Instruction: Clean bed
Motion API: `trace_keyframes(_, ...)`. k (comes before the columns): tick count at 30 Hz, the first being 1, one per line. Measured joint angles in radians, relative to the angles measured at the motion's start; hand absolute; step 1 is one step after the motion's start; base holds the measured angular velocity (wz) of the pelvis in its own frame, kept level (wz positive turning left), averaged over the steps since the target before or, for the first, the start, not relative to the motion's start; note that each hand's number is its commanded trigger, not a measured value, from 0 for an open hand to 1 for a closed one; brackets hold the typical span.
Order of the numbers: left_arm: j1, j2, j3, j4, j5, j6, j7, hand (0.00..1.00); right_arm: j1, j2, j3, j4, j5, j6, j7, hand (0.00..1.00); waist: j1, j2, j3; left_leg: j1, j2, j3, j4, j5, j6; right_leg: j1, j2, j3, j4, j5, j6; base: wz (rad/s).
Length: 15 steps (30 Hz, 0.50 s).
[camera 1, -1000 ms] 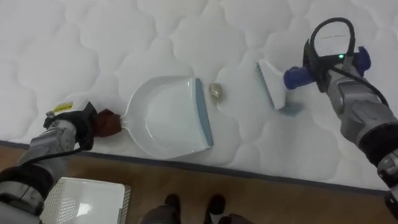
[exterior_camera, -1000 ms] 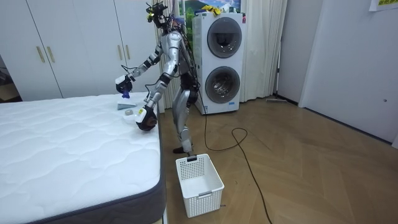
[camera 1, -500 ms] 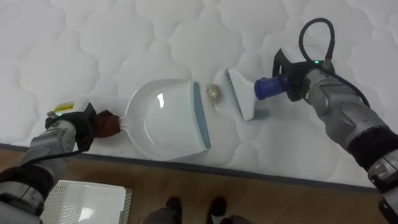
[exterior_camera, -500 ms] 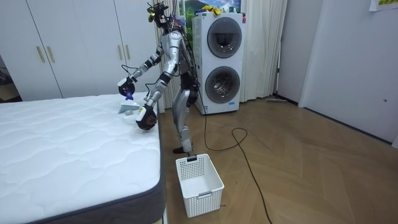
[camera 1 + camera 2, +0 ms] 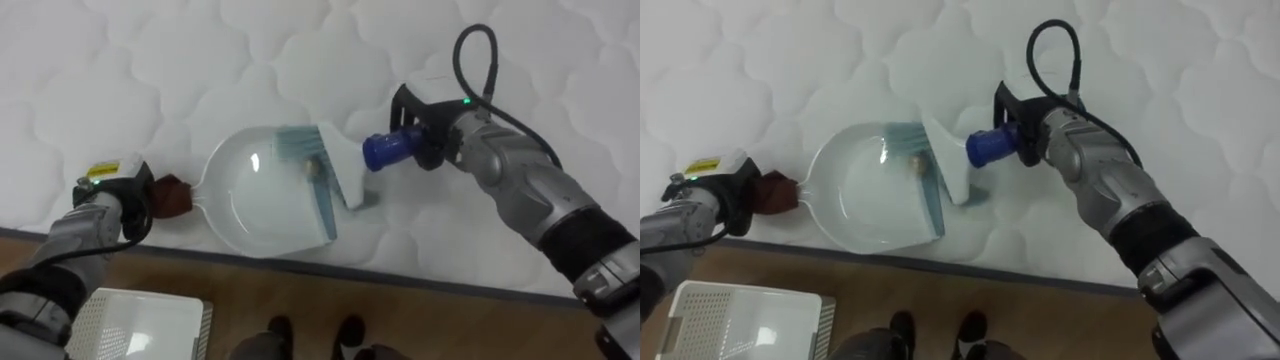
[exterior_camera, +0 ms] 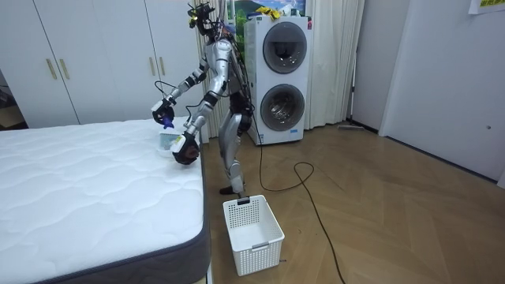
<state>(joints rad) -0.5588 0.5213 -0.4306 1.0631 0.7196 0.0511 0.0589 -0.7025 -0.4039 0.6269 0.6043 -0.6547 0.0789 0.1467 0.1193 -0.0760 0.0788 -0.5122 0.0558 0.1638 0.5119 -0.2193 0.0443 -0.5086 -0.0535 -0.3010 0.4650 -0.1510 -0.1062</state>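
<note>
On the white puffy mattress [image 5: 200, 60], close to its edge, lies a white dustpan [image 5: 255, 195] with its open mouth facing the robot's right. The left hand [image 5: 125, 195] is at the pan's brown handle [image 5: 172, 197], and its dark fingers are curled tight round it. The right hand [image 5: 435, 140] comes in from the right side, and its fingers are wrapped round the blue handle [image 5: 385, 150] of a small brush [image 5: 335, 165]. The brush has a white head, and its pale bristles reach down over the front lip of the pan. A little light-brown scrap [image 5: 314, 165] sits just inside the pan's mouth, right next to the bristles. Below the mattress edge there is a brown wood floor [image 5: 450, 320], and a white basket [image 5: 140, 325] with holes in its sides stands on it by the bed. From the room view, the robot stands on the floor at the side of the bed and leans over it, with both arms out over the mattress. Two washing machines [image 6: 278, 79], one on top of the other, stand behind it.
</note>
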Motion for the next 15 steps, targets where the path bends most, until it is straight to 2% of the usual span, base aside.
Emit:
trace_keyframes(7, 0.003, -0.001, 0.001, 0.019, 0.007, -0.015, 0.000, 1.00, 0.011, 0.018, 0.000, 0.000, 0.004, -0.042, 0.063, 1.00, 0.005, 0.009, -0.0067, 0.001, 0.000, 0.000, 0.006, 0.002, 0.000, 0.000, 0.000, 0.000, 0.001, -0.002, -0.002, 0.00)
trace_keyframes(15, 0.004, -0.004, 0.011, 0.036, 0.017, -0.030, 0.000, 1.00, 0.015, 0.021, 0.008, 0.001, 0.030, -0.066, 0.097, 1.00, 0.004, 0.009, -0.0071, 0.002, 0.000, 0.001, 0.005, 0.002, 0.001, 0.001, -0.001, 0.000, 0.003, -0.002, -0.002, 0.00)
